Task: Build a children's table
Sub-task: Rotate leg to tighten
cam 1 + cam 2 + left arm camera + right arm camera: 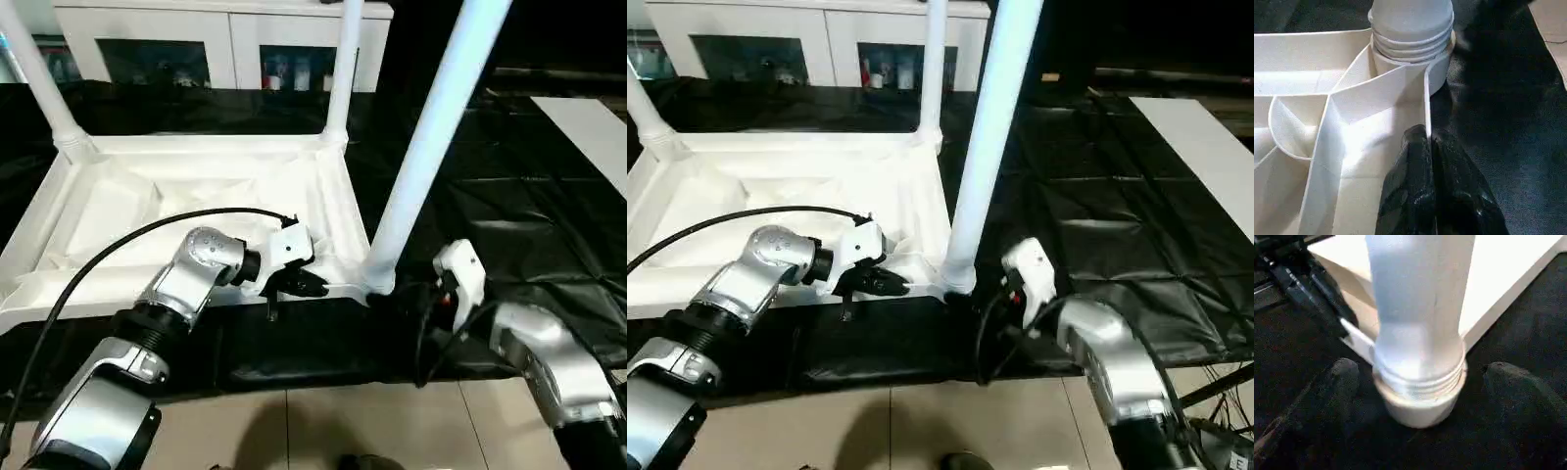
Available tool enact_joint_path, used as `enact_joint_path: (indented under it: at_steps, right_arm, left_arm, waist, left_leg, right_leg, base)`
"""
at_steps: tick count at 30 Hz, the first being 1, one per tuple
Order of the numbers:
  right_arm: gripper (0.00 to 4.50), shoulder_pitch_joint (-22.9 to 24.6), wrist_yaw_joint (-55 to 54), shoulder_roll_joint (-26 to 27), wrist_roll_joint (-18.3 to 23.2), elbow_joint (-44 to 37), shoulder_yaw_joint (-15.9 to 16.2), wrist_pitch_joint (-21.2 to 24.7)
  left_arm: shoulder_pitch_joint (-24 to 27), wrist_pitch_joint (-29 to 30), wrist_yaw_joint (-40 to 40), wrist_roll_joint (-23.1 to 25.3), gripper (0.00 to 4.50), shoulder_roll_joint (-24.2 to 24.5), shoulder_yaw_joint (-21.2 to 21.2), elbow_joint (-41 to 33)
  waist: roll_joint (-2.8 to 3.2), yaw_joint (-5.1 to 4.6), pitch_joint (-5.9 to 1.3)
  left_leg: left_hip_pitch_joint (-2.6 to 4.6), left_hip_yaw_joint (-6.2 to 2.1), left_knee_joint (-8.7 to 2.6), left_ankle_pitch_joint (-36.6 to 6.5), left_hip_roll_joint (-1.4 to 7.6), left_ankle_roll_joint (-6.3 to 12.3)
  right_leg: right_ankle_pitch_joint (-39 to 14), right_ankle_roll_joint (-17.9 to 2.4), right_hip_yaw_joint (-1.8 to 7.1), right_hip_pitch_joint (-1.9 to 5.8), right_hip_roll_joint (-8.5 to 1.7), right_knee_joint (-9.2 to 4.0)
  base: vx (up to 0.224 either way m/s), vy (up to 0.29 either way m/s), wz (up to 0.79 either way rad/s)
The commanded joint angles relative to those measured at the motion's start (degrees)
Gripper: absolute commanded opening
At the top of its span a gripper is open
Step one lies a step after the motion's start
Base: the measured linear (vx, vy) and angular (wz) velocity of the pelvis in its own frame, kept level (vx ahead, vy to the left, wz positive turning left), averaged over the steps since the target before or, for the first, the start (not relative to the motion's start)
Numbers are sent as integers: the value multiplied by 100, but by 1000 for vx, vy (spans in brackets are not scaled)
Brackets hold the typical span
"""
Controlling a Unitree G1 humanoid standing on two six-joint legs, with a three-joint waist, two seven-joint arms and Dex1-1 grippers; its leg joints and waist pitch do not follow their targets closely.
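Note:
The white tabletop (pixel 127 211) lies upside down on the black sheet, its ribbed underside facing up. Three white legs stand in its corner sockets: far left (pixel 39 78), far right (pixel 343 69) and near right (pixel 431 137). My left gripper (pixel 1429 147) is shut on the tabletop's thin near rim wall, close to the near-right socket (pixel 1410 58). My right gripper (pixel 1422 382) is open, one finger (pixel 1344 377) on each side of the near-right leg's threaded base (pixel 1420 377), neither one touching it.
A white cabinet with glass doors (pixel 225 44) stands behind the table. The black sheet (pixel 509 196) spreads to the right, with a white board (pixel 598 137) at its far right. Tiled floor (pixel 323 421) lies below the near edge. A black cable (pixel 98 259) arcs over my left forearm.

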Motion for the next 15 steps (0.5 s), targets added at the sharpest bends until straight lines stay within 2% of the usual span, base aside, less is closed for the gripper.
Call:
enact_joint_path:
  at_steps: [1,2,4,7,9,15]
  right_arm:
    - [443,-156,63,24,-28,147,105,-46]
    - [443,-180,66,31,-24,170,111,-37]
    - [416,-237,46,87,-14,244,103,-100]
    - [405,-316,119,145,-43,360,110,-175]
    - [378,-340,167,159,-72,407,121,-206]
    - [321,-372,236,167,-70,507,161,-251]
  left_arm:
    - [166,110,-18,159,0,-15,-226,41]
    - [179,130,-27,159,0,-8,-220,8]
    - [204,157,-65,153,0,14,-223,-45]
    - [242,215,-116,147,0,58,-231,-131]
    - [256,229,-100,147,0,74,-214,-153]
    - [293,268,-98,154,0,119,-201,-221]
  waist:
    - [-36,16,-392]
    - [-21,11,-394]
    - [-38,18,-392]
    - [-34,25,-402]
    - [-55,25,-409]
    - [-49,31,-413]
  left_leg:
    - [-76,41,-385,-479,76,555]
    - [-76,39,-390,-455,77,557]
    - [-72,46,-387,-472,79,560]
    - [-75,47,-381,-395,77,562]
    - [-82,49,-375,-379,73,592]
    - [-84,51,-364,-287,67,619]
  right_leg:
    - [-762,-1589,192,416,-313,-350]
    - [-749,-1601,187,411,-318,-346]
    - [-802,-1588,189,407,-319,-353]
    - [-684,-1589,190,415,-315,-332]
    - [-683,-1591,189,424,-318,-331]
    - [-602,-1589,188,429,-312,-316]
  base:
    - [0,0,0]
    - [0,0,0]
    - [0,0,0]
    - [0,0,0]
    - [0,0,0]
    - [0,0,0]
